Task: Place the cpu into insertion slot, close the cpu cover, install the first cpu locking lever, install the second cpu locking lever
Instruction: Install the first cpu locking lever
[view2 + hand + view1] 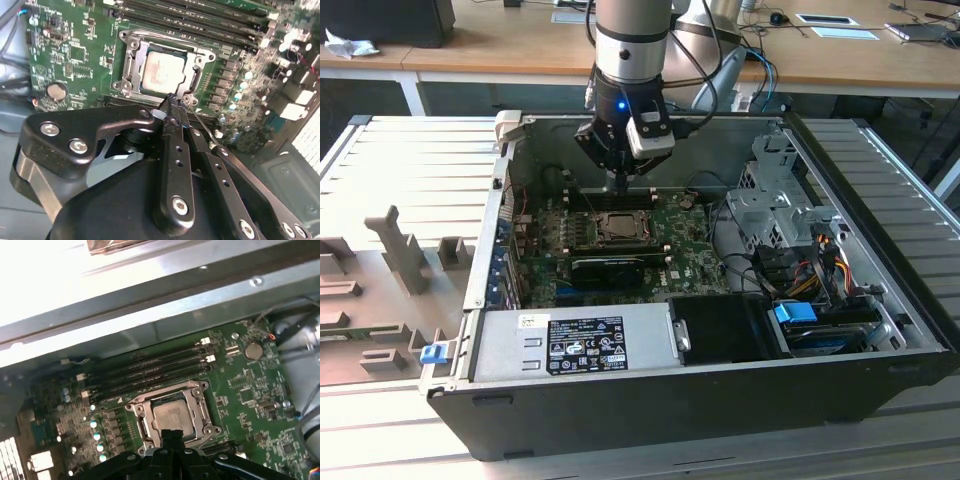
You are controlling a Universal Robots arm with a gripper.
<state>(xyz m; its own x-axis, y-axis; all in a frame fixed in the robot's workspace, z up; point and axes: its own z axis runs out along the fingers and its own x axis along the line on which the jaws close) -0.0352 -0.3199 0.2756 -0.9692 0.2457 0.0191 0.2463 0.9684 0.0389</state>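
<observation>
The cpu [161,71] [171,415] lies flat in the insertion slot [129,44] [200,388] on the green motherboard, its dull silver top showing. The cpu cover [193,79] [196,410] lies down around the chip as a silver frame. My gripper [175,99] [172,433] is shut, with its black fingertips pressed together at one edge of the socket, just beside the cover. A thin metal lever rod [206,125] runs past the fingertips. In the exterior view the gripper [620,186] hangs over the socket [620,228] inside the open computer case.
Long black memory slots [150,367] run along one side of the socket. A coin battery [56,91] and rows of capacitors [235,95] stand around it. The power supply [575,345], drive cage [775,205] and cable bundles [810,265] crowd the case.
</observation>
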